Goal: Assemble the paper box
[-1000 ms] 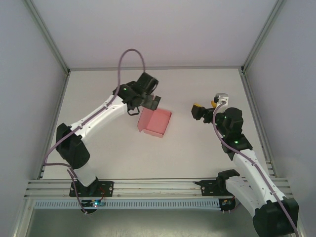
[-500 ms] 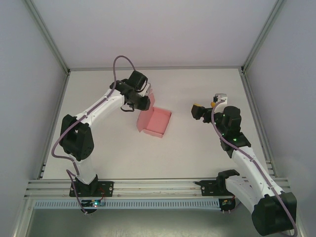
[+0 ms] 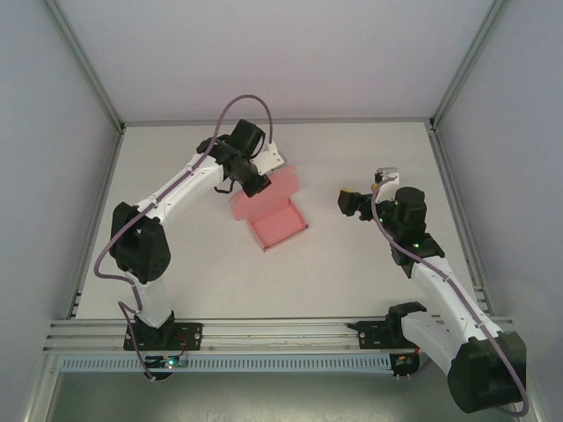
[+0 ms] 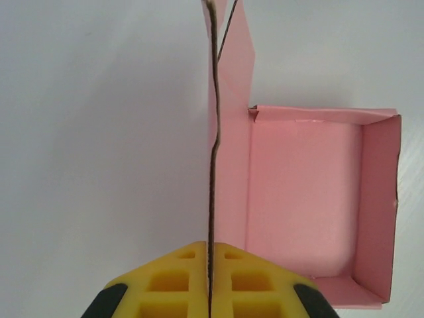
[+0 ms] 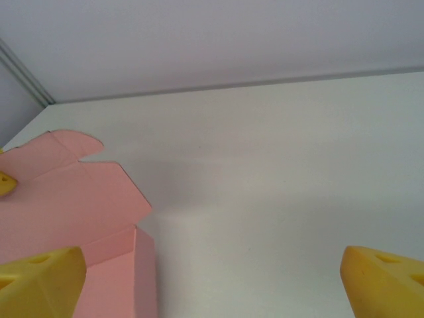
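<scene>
Left jaws are shut flat on the paper box [image 3: 277,227]. The yellow pads [image 4: 173,283] pinch one thin upright panel [image 4: 213,132], seen edge-on in the left wrist view and running straight ahead of the jaws. The open tray [image 4: 301,199] lies just to the right of the pinched panel, base on the desk [image 3: 352,281], with walls raised on the sides that show. Right jaws stand wide open, gripping nothing, well apart from the box, which sits ahead of them and to their left. Judged risks: nothing holds the tray down, so any pull or swing from the left arm would likely drag the whole box across the desk instead of folding it. The card is thin and held only near its edge, so a hard twist could crease it off the fold line or tear at the hinge. The panel could also slip from the pads. If the right jaws come in late or off-line, they may crush a wall.
</scene>
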Controlling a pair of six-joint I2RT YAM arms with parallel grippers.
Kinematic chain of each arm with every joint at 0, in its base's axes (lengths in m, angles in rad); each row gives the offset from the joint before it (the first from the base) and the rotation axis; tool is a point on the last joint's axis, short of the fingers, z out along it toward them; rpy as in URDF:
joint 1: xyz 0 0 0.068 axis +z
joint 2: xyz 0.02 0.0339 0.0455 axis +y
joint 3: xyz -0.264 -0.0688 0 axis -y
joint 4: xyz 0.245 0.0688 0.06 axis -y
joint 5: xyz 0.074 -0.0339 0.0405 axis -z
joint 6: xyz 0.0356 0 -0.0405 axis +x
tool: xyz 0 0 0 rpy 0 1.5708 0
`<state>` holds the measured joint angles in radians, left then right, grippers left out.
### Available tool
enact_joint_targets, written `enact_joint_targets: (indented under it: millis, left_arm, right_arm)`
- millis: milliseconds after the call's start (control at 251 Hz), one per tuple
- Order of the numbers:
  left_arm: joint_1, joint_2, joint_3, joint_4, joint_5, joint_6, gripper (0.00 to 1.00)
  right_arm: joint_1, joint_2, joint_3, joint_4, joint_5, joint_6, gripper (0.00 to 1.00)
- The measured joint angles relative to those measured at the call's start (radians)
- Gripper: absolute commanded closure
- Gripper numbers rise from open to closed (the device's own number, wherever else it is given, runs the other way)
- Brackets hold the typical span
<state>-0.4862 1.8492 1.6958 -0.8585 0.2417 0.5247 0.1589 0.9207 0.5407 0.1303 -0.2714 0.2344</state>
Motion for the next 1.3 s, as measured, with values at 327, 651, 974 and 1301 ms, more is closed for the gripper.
enact_joint_targets:
  millis: [327,651,974,1301]
  left_arm:
    - [-0.037,0.117,0.132,-0.079,0.071,0.327,0.53]
    - [-0.029,0.063,0.087,-0.107,0.015,0.335,0.0]
    - [0.043,-0.007,-0.068,-0.108,-0.033,0.308,0.29]
    - [0.043,-0.007,-0.072,-0.107,-0.039,0.306,0.51]
  right_arm:
    - [0.0,0.111,0.009,-0.01,-0.212,-0.162,0.02]
    - [0.054,0.315,0.23,-0.124,-0.311,-0.376,0.03]
    - [0.129,0.575,0.491,-0.36,-0.321,-0.611,0.24]
    - [0.18,0.657,0.564,-0.497,-0.3,-0.705,0.46]
